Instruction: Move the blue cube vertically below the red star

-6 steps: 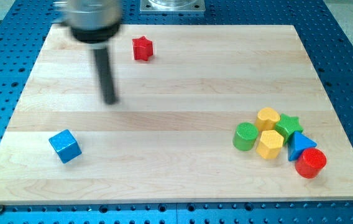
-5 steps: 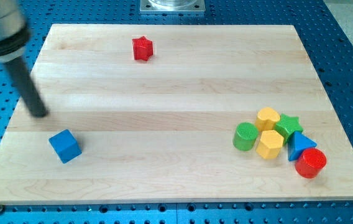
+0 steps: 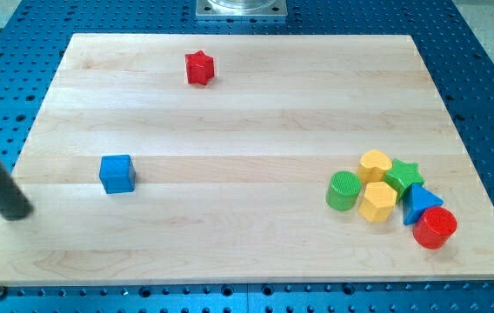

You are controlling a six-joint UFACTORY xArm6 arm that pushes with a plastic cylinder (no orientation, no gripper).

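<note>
Our end effector is a plain rod w/ no jaws, so open or closed does not apply and it grips nothing; my tip rests on the surface at the view's far left edge, near the bottom-left corner. The blue cube lies to the right of my tip and a little toward the view's top, apart from it, no contact. The red star sits near the top edge, further right than the cube and well apart from it. Key relation: cube is up-right of my tip, and its goal spot, directly below the star, is further right again. So tip, cube and goal run roughly left-to-right, which in our judgement suits a rightward push from the cube's left face. Cube stands w/ faces close to square to the surface edges, so no long axis to speak of. Task judged incomplete: cube is left of the star's column. Other blocks, i.e. green cylinder, two yellow blocks, green star, blue triangle and red cylinder, cluster at lower right, well clear of the likely push path. Risk: off-centre contact may rotate the cube or drift it upward.
</note>
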